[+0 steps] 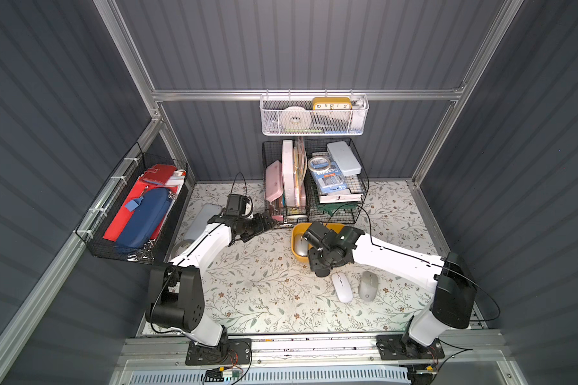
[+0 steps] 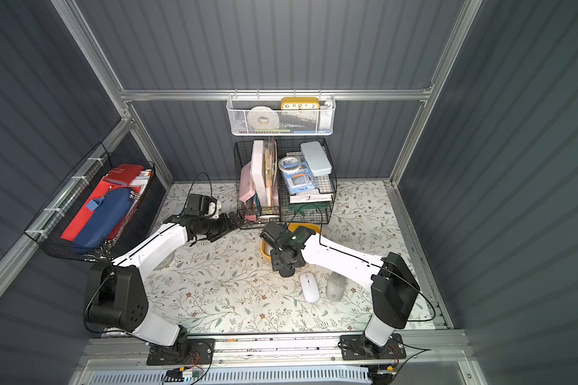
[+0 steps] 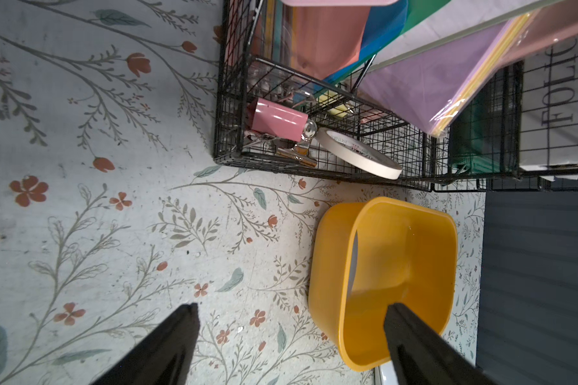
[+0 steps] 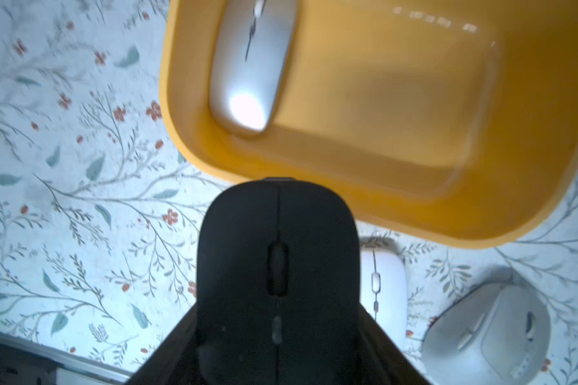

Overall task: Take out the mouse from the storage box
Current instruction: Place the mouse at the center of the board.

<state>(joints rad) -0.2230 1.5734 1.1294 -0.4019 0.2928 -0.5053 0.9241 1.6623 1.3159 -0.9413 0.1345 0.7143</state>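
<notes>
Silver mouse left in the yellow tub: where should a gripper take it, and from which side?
Across its long flanks at mid-body, from straight above. The silver mouse lies flat, pressed against one wall of the tub, so sideways entry is blocked there.

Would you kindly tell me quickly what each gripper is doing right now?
Left gripper: open, holding nothing, beside the storage box.
Right gripper: shut on the black mouse.

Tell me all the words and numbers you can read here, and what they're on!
"10 11 12 1 2": yellow clock in the white basket.
"Compass": blue packet in the black wire basket.
"FOL", cut off: white sheet, left wrist view.
Print on the tape roll: too small to read.
The mice show no readable words.
</notes>
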